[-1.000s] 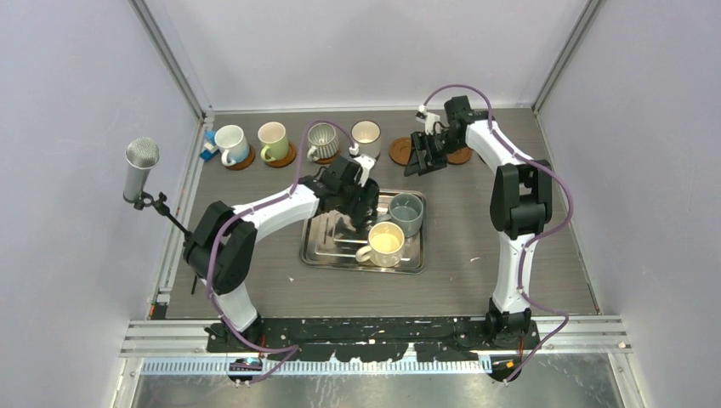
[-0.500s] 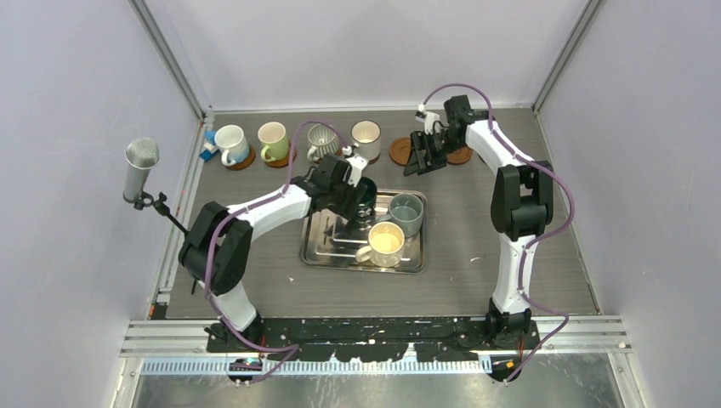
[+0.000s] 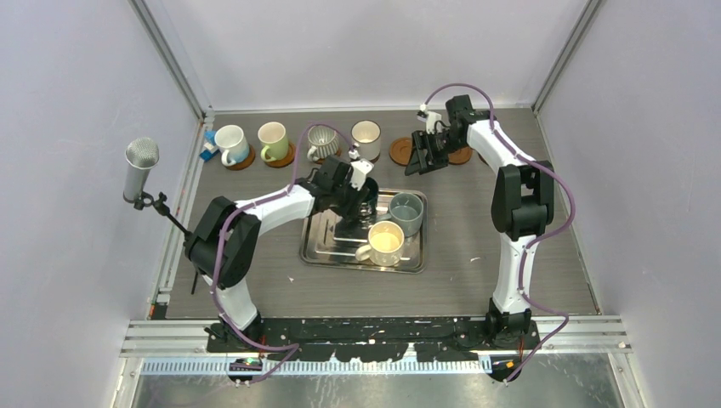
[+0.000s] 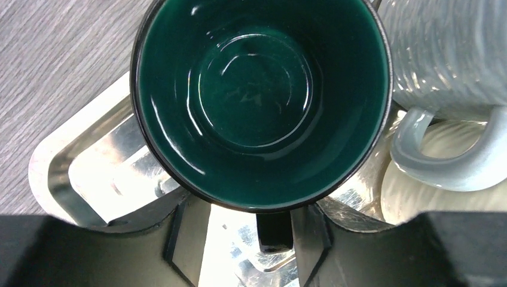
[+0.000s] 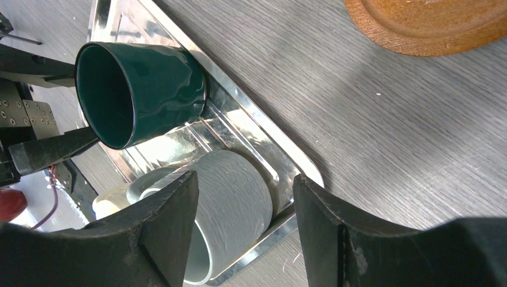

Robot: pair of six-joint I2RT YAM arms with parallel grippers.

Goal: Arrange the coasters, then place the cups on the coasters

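Observation:
A dark teal cup (image 4: 257, 101) stands upright at the middle of the steel tray's back edge. My left gripper (image 4: 248, 224) is low over it, jaws straddling its handle (image 4: 275, 230). The right finger touches the handle and a gap shows on the left side. In the top view the left gripper (image 3: 357, 200) hides most of that cup. A grey-blue cup (image 3: 405, 212) and a cream cup (image 3: 385, 244) share the tray. My right gripper (image 3: 422, 157) hangs open and empty beside two bare coasters (image 3: 400, 150), one (image 3: 462, 156) partly hidden behind it.
Along the back stand a white cup (image 3: 229, 143), a pale green cup (image 3: 273, 138), a ribbed grey cup (image 3: 323, 140) and another white cup (image 3: 366, 134), the first two on coasters. A microphone (image 3: 141, 168) on a stand rises at the left edge.
My left gripper has moved down slightly at the teal cup. Its jaws have narrowed round the handle. The right arm has stayed still.

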